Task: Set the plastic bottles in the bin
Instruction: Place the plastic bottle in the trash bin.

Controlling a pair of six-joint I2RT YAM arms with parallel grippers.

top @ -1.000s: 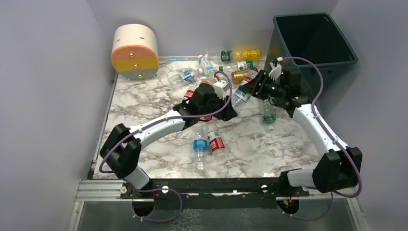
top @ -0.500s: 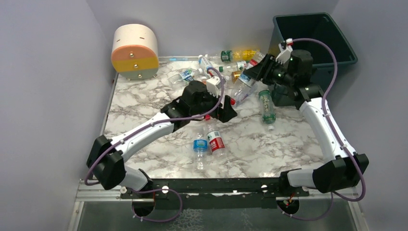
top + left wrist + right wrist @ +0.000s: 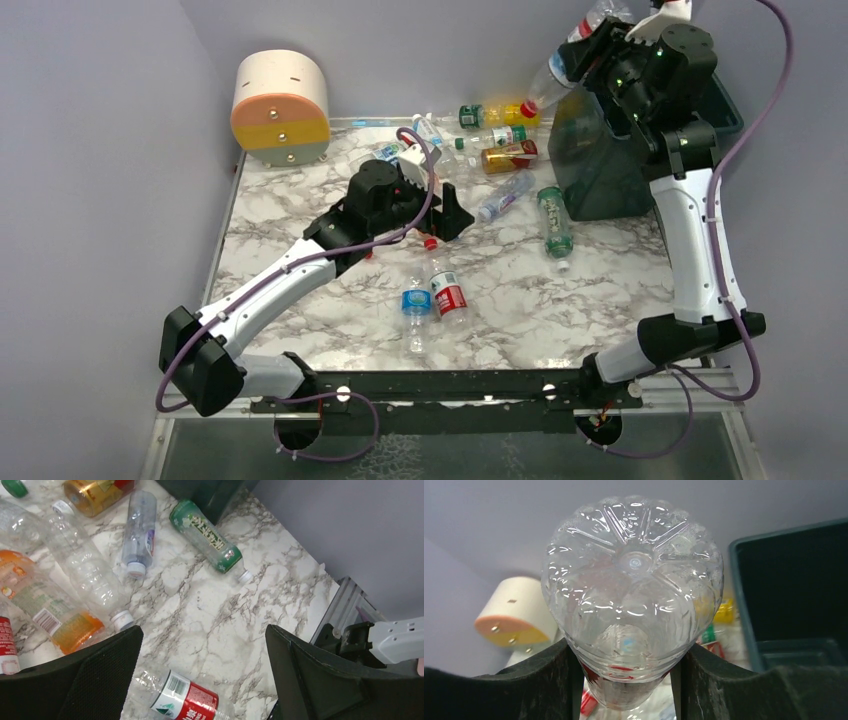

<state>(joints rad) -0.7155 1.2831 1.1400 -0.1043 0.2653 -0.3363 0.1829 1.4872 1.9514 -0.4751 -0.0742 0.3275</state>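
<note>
My right gripper (image 3: 600, 50) (image 3: 626, 672) is raised high by the left rim of the dark teal bin (image 3: 610, 185) (image 3: 794, 595). It is shut on a clear plastic bottle (image 3: 562, 68) (image 3: 631, 595) that slants with its red cap down and left. My left gripper (image 3: 440, 215) (image 3: 200, 675) hangs open low over the middle of the marble table. A red-labelled bottle (image 3: 185, 700) lies on the table under its fingers. Several more bottles lie about: a green one (image 3: 555, 225) (image 3: 205, 537), a clear one (image 3: 505, 197) (image 3: 139, 530), an amber one (image 3: 508, 157) and a yellow one (image 3: 510, 112).
A round cream, orange and yellow drum (image 3: 282, 108) (image 3: 514, 620) stands at the back left corner. Two bottles, blue-labelled (image 3: 417, 305) and red-labelled (image 3: 447, 295), lie nearer the front. An orange-labelled bottle (image 3: 45, 610) lies beside my left finger. Grey walls close in both sides.
My right arm has lifted its bottle from table height to high beside the bin's rim. My left gripper has opened and drawn back to the left.
</note>
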